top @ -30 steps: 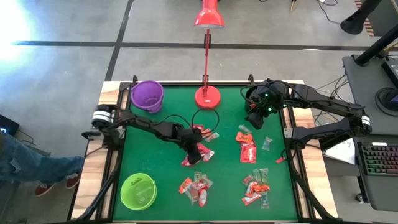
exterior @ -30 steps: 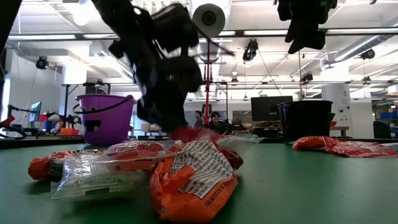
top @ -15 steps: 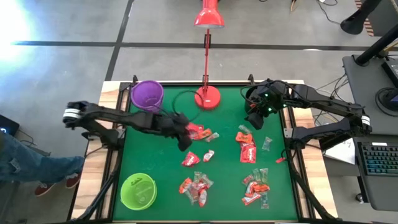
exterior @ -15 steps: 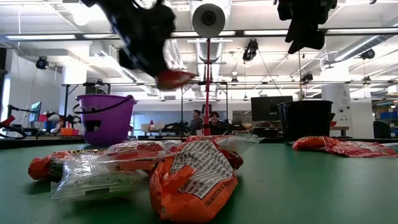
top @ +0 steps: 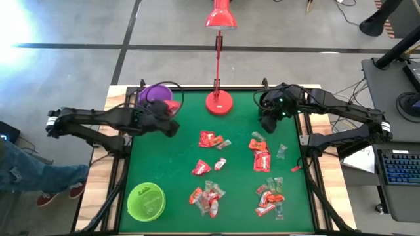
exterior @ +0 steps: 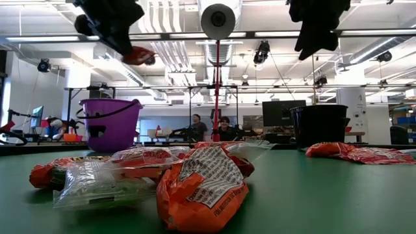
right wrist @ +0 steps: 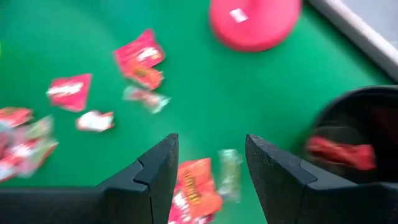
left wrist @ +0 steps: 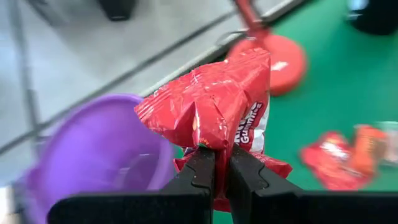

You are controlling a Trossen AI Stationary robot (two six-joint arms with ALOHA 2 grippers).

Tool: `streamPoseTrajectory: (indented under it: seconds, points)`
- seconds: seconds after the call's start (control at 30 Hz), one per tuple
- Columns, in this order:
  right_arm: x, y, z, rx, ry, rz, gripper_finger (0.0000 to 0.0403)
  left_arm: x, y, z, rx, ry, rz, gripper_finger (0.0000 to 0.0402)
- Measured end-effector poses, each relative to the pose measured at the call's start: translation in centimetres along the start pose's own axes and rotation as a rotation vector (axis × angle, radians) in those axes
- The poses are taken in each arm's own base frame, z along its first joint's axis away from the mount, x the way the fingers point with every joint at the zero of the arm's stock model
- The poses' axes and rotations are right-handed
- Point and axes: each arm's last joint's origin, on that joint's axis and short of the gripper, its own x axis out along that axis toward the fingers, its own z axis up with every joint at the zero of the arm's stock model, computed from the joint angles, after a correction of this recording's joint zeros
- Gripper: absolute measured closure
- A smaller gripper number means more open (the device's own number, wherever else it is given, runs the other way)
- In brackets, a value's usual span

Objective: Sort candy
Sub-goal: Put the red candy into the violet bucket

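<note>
My left gripper (top: 168,113) is shut on a red candy packet (left wrist: 211,102) and hangs high beside the purple bucket (top: 155,98) at the far left. In the low view the packet (exterior: 138,55) shows above the bucket (exterior: 109,123). Loose candy (top: 210,139) lies flat on the green mat, with more in piles (top: 207,196) toward the near edge. My right gripper (right wrist: 208,149) stands open, high over the far right of the table (top: 268,121), with nothing between its fingers. My left gripper pinches the red packet between its two fingers at a crumpled fold near the packet's middle (left wrist: 214,142). The fingers (left wrist: 200,171) slant downward from the table's left side. The packet is lifted clear, by the right rim of the purple bucket, most of it standing out past the fingertips.
A green bucket (top: 146,201) stands at the near left. The red lamp base (top: 218,103) stands at the far middle, its pole rising behind it. A black cup (right wrist: 357,134) with a red piece inside stands at the far right, below my right arm.
My left gripper has risen from the candy in the middle of the mat with the red packet in its shut fingers. It has swung toward the table's far left, up to the purple bucket, tipping from steeply down to a shallower slant. The packet is now lifted clear.
</note>
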Motion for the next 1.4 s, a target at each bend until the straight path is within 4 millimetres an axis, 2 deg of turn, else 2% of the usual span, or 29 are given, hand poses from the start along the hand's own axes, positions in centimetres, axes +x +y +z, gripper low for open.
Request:
streamPoseTrajectory:
  seconds: [0.23,0.5,0.83,1.03,1.2,1.4]
  points:
    - [0.0,-0.3,0.5,0.003,-0.086,-0.141,0.0225,0.8,2.7,0.1,0.01,0.047,0.166,0.04]
    - [-0.3,-0.8,2.0,0.032,-0.263,-0.264,0.0225,2.0,4.9,0.2,0.005,0.133,0.283,0.04]
    - [-1.4,-2.8,4.2,0.1,-0.518,-0.587,0.0225,3.5,6.7,0.7,0.015,0.194,0.372,0.04]
    - [-3.1,-3.9,6.3,0.065,-0.714,-0.779,0.0225,4.5,7.7,0.9,-0.015,0.232,0.426,0.04]
    - [-5.3,-5.1,8.0,-0.007,-0.852,-0.971,0.0225,5.6,7.8,1.1,-0.069,0.294,0.366,0.04]
    - [-7.6,-7.2,8.9,0.074,-1.01,-1.107,0.0225,6.6,7.6,1.2,-0.065,0.316,0.35,0.04]
